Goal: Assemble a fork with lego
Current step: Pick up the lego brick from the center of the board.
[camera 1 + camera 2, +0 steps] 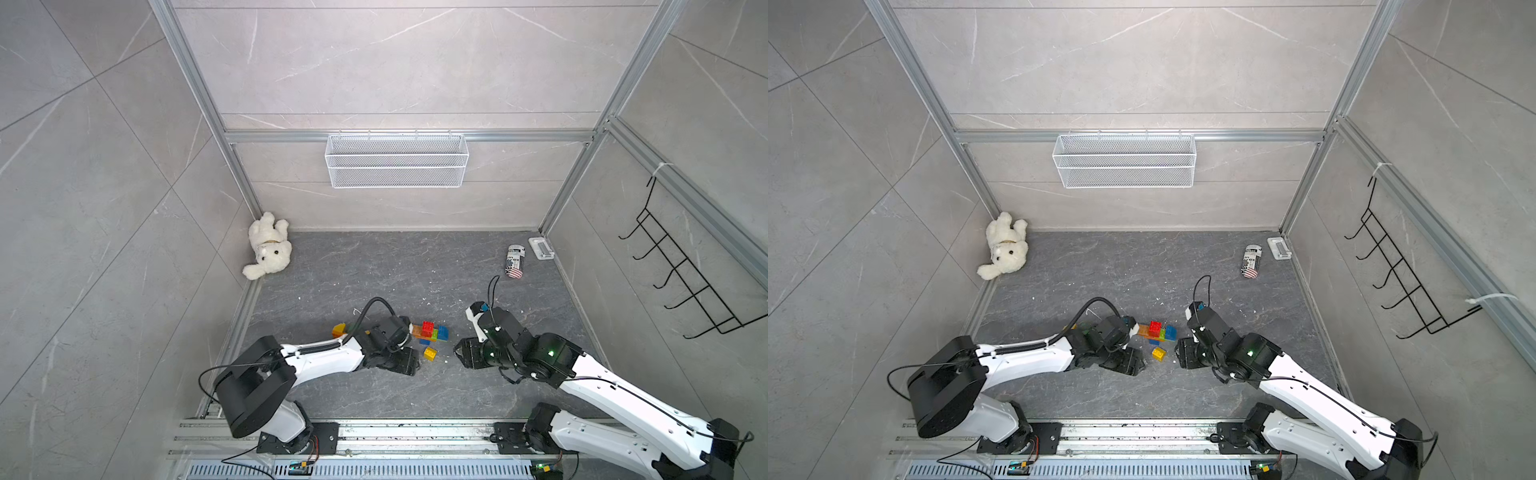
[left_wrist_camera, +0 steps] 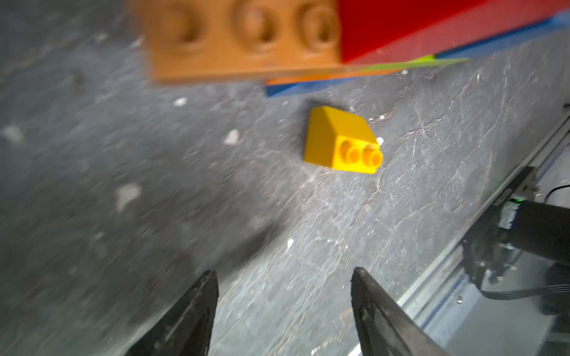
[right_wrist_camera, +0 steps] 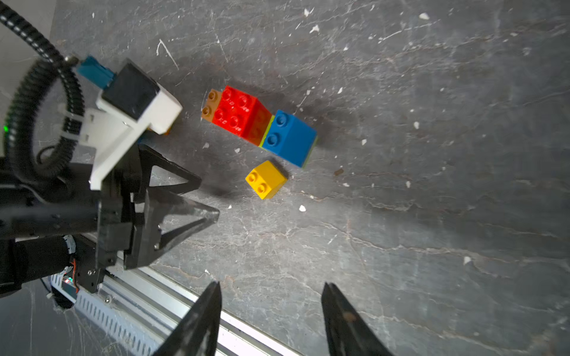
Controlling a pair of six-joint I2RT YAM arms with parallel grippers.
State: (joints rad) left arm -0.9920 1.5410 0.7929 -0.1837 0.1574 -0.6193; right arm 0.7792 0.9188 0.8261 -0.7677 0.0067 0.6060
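You are between two placements, I judge. The joined block [image 3: 256, 123] of brown, red, lime and blue lego lies on the dark table [image 1: 374, 266]. The yellow sloped brick [image 2: 339, 141] lies loose just beside it, and I cannot tell surely if it stands upright. Your left gripper [image 2: 282, 272] hovers near this brick with the jaws spread and nothing between them. The right gripper [image 3: 271, 284], on the opposite side, also has its jaws apart and empty. A few more bricks [image 1: 338, 330] wait behind the left arm. The next move probably calls for closing on the two flat sides of the yellow brick, not on the slope, and then bringing its underside over free studs of the block.
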